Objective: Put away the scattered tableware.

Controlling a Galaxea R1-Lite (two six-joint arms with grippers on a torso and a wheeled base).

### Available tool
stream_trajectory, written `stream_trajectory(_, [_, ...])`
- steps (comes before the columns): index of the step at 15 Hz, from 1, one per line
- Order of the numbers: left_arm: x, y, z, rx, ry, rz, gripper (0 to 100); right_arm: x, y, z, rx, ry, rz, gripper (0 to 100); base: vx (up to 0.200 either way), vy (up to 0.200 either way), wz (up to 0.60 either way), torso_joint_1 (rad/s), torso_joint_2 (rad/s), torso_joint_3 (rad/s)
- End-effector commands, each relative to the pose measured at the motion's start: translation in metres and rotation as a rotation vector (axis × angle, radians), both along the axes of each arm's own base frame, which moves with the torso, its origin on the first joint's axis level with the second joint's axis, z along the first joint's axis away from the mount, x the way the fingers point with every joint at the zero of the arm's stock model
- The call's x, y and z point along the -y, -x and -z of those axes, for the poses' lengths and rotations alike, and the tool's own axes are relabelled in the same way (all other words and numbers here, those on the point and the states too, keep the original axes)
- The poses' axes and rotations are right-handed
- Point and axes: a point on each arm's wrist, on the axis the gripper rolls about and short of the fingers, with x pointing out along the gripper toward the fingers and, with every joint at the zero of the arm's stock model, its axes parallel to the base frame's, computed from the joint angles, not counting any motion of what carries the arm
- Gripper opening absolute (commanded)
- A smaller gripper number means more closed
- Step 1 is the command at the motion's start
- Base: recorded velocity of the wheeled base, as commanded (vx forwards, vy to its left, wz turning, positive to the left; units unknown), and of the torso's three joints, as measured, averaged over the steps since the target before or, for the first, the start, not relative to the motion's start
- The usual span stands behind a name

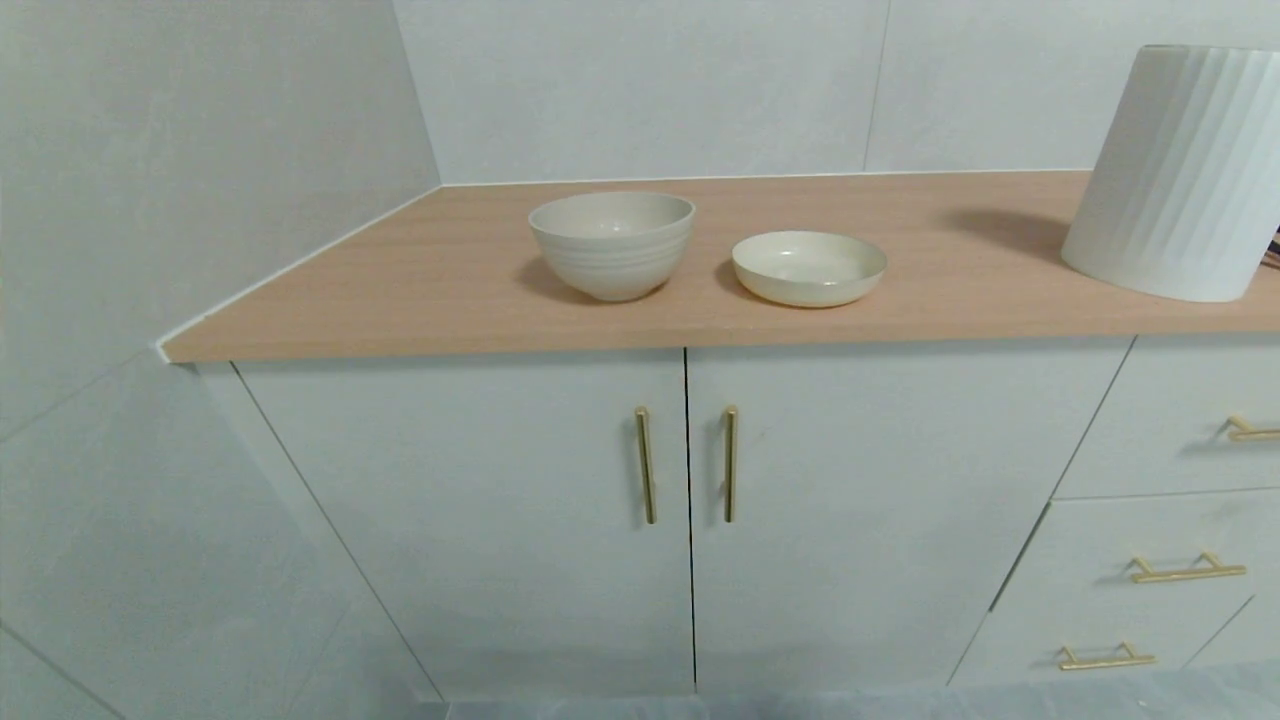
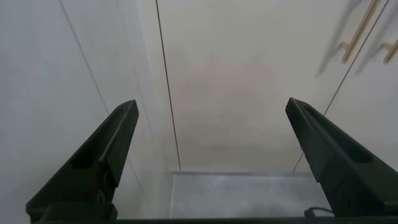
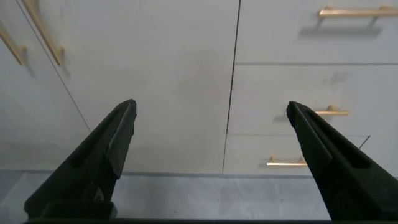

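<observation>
Up close: left gripper (image 2: pixel 210 107), fingers (image 2: pixel 106 155) wide apart, holding nothing, low down by the white cupboard doors (image 1: pixel 480 500). Same for the right gripper (image 3: pixel 210 106), wide apart and bare, facing the drawers (image 3: pixel 298 93). Up on the wooden surface (image 1: pixel 400 290): a deep bowl (image 1: pixel 612 245) and, just beside it on its right, a flat little dish (image 1: pixel 809 267), not touching. Farther right, a big white ribbed shade (image 1: pixel 1180 170).

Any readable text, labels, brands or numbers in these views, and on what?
None. The deep ribbed cream bowl, shallow cream dish, white ribbed cylinder, wooden countertop and white cabinet doors show no print.
</observation>
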Motion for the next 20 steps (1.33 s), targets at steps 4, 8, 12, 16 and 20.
stream_trajectory(4, [0.0,0.0,0.0,0.0,0.001,-0.001,100,0.0,0.0,0.0,-0.001,0.0,0.0,100,0.0,0.0,0.0,-0.052,0.24,0.178])
stream_trajectory(8, [0.0,0.0,0.0,0.0,0.001,-0.001,100,0.0,0.0,0.0,-0.001,0.002,-0.001,100,0.0,0.0,0.0,0.0,0.0,0.0])
stream_trajectory(12, [0.0,0.0,0.0,0.0,0.002,-0.001,100,0.0,0.0,0.0,-0.001,0.002,-0.001,100,0.0,0.0,0.0,0.0,0.0,0.0])
stream_trajectory(16, [0.0,0.0,0.0,0.0,0.001,-0.001,100,0.0,0.0,0.0,0.0,0.017,-0.009,100,0.0,0.0,0.0,0.0,0.0,0.0])
stream_trajectory(20, [0.0,0.0,0.0,0.0,0.001,-0.001,100,-0.001,0.006,-0.063,0.069,-0.073,-0.138,100,0.0,0.0,0.0,0.0,0.0,0.0])
